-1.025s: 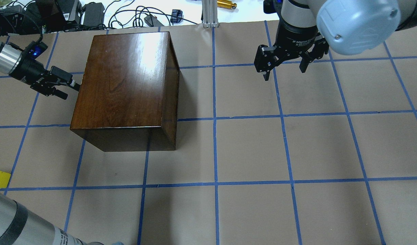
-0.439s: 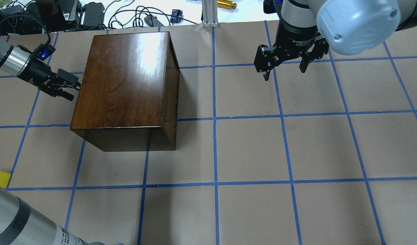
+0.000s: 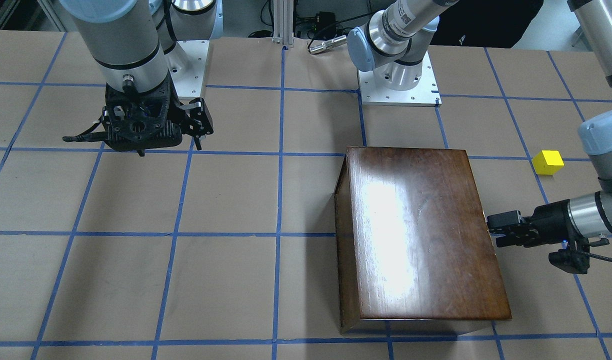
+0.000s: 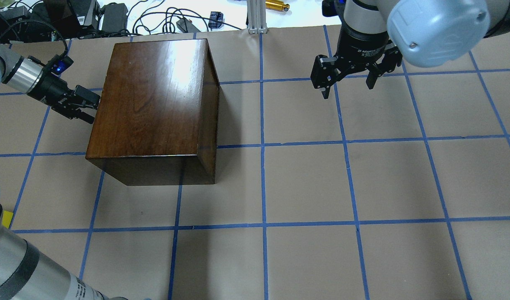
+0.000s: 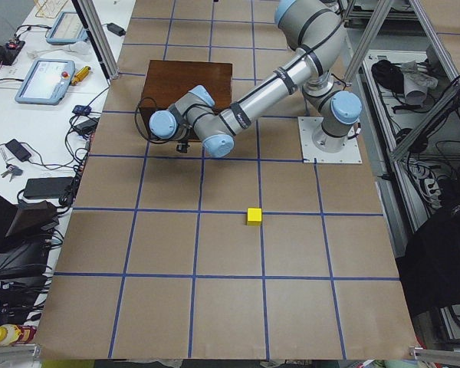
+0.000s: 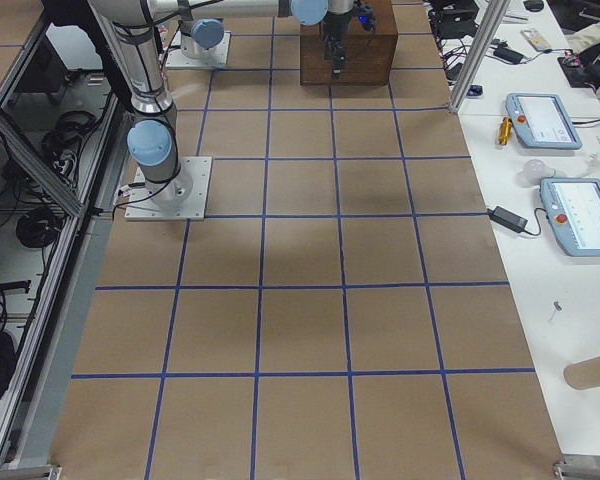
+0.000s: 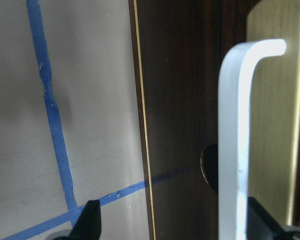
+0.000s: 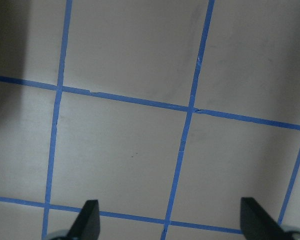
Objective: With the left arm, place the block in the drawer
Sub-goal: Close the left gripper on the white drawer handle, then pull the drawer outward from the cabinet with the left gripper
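Observation:
The yellow block (image 3: 548,162) lies on the brown paper table, apart from the box; it also shows in the exterior left view (image 5: 254,216) and peeks out beside my left arm in the overhead view (image 4: 5,219). The glossy dark-brown box (image 4: 155,96) has its drawer shut. The drawer's dark front panel (image 7: 175,100) and silver handle (image 7: 235,140) fill about the right half of the left wrist view. My left gripper (image 4: 91,109) is open at that face, with the handle between its fingers. My right gripper (image 4: 347,88) is open and empty, high over bare table (image 8: 172,222).
Cables and power adapters (image 4: 113,16) and an aluminium post (image 4: 257,16) lie beyond the table's far edge. The arms' base plates (image 3: 398,85) sit at the robot's side. Teach pendants (image 5: 42,80) lie on a side bench.
My left gripper has moved in toward the box's drawer face, and now reaches it. The right arm and the box have not moved.

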